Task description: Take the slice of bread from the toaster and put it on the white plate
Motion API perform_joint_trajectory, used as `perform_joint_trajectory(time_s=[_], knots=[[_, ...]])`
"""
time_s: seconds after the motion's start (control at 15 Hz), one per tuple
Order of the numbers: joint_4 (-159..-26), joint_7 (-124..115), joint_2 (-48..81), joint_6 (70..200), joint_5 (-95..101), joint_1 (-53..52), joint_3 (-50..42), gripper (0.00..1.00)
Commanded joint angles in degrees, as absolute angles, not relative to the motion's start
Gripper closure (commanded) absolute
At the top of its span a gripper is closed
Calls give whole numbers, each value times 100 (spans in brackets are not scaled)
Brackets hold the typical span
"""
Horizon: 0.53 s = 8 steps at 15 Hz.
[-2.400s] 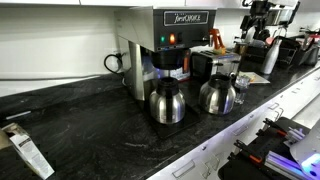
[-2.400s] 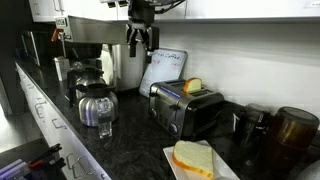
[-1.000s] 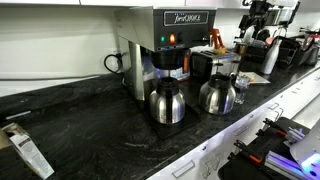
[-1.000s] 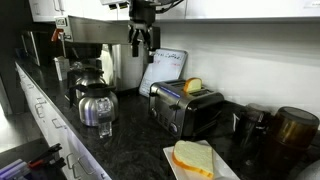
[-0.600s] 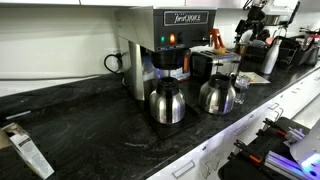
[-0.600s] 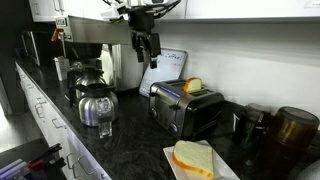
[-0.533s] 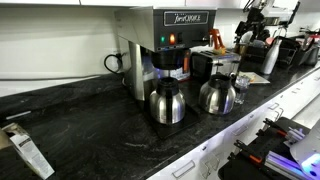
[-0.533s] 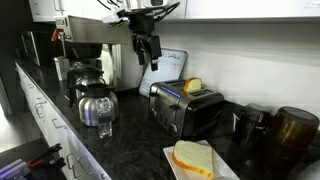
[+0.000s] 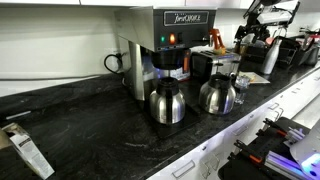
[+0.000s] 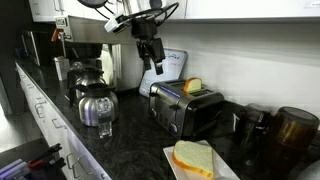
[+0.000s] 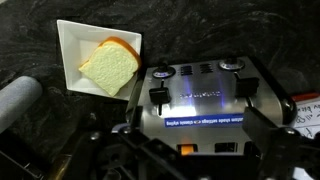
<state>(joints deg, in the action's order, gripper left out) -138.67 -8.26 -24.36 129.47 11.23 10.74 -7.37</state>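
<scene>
The toaster (image 10: 185, 110), a black and steel box, stands on the dark counter, and it fills the wrist view (image 11: 205, 95). A slice of bread (image 10: 194, 86) sticks up from its slot. The white plate (image 10: 225, 170) lies in front of the toaster with another slice of bread (image 10: 193, 157) on it. The plate (image 11: 72, 40) and that slice (image 11: 108, 68) also show in the wrist view. My gripper (image 10: 154, 63) is open and empty, tilted, above and to the left of the toaster. In an exterior view it (image 9: 246, 38) is small and far off.
A tall coffee brewer (image 9: 178, 35) with lit lights stands on the counter with two steel carafes (image 9: 167, 102) (image 9: 218, 95) before it. The carafes (image 10: 97, 103) are left of the toaster. Dark jars (image 10: 290, 130) stand to its right. A white board (image 10: 165, 68) leans behind it.
My gripper has swung right and down toward the toaster and tilted over. The bread, the toaster and the plate have not moved.
</scene>
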Motion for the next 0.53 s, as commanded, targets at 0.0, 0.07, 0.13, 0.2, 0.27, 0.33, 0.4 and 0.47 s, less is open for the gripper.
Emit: perform_joint_trajectory(time_s=[0.0,0.07,0.13,0.2,0.27,0.33,0.4,0.47], knots=[[-13855,-799,-2432,12934,1090,1129,-688,0],[-13864,-752,-2397,13054,988,1096,-742,0],[-13874,-693,-2395,13111,894,1063,-777,0],[-13909,-554,-2417,13231,765,999,-833,0],[-13939,-452,-2423,13346,722,979,-844,0],[-13972,-345,-2415,13527,767,981,-829,0],[-13991,-301,-2399,13661,839,1006,-799,0],[-14039,-242,-2372,13907,834,994,-798,0]])
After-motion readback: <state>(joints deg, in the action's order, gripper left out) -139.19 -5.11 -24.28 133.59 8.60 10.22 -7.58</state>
